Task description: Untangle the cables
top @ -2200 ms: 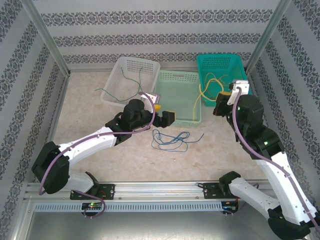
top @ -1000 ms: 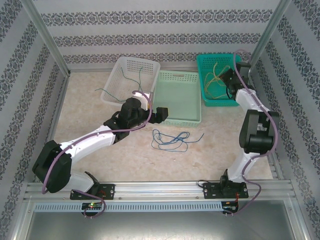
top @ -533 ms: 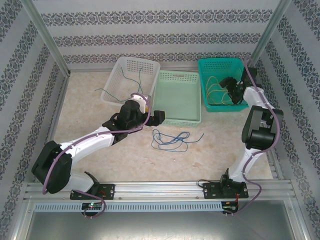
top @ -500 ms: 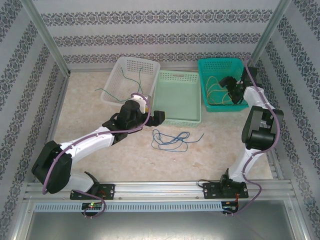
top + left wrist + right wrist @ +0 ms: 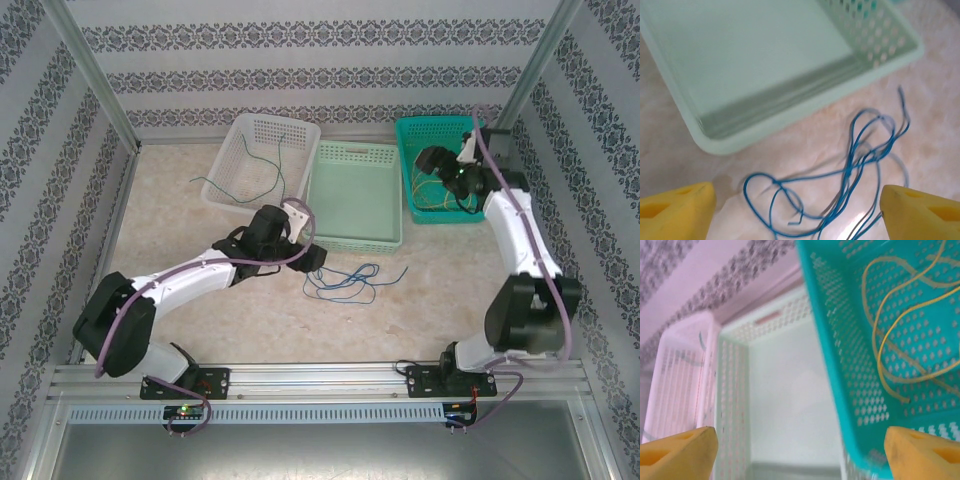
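Left claw (image 5: pixel 799 207) hung wide open, empty, blue cable (image 5: pixel 855 160) just beneath; dropping to pinch a loop looked next. Right claw (image 5: pixel 800 450) gaped empty near the yellow cable (image 5: pixel 880 352).

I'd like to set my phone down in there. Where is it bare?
Bare table lies between the white basket, the left wall and the left arm, and between the blue cable and the right arm. The pale green basket is bare inside. Crowded: around the blue cable by the left gripper, and the teal basket, with yellow cables and the right gripper.
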Action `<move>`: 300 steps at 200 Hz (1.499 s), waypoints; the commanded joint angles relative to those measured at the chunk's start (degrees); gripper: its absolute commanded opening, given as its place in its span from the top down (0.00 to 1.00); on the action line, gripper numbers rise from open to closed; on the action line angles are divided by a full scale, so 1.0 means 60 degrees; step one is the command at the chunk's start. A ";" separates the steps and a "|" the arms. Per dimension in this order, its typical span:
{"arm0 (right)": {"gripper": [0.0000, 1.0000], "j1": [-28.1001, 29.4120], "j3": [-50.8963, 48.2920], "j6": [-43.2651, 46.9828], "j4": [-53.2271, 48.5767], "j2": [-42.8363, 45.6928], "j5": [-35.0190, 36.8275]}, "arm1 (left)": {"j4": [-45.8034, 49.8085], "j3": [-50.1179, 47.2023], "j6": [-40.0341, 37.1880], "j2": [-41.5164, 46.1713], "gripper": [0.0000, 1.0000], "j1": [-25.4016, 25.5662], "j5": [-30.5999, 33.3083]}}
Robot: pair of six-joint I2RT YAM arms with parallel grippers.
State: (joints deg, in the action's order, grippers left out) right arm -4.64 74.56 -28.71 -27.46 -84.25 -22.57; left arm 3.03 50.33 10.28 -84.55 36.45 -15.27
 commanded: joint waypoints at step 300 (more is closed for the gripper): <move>0.69 0.6240 -0.6300 -0.2610 0.3100 0.0820 0.4444 | 0.2427 0.1879 -0.4600 -0.2004 0.24 0.1889 0.1333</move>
State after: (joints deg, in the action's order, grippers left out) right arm 31.35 35.51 -43.81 -11.38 -78.30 0.73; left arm 17.61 62.37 -17.78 -97.97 47.20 -7.62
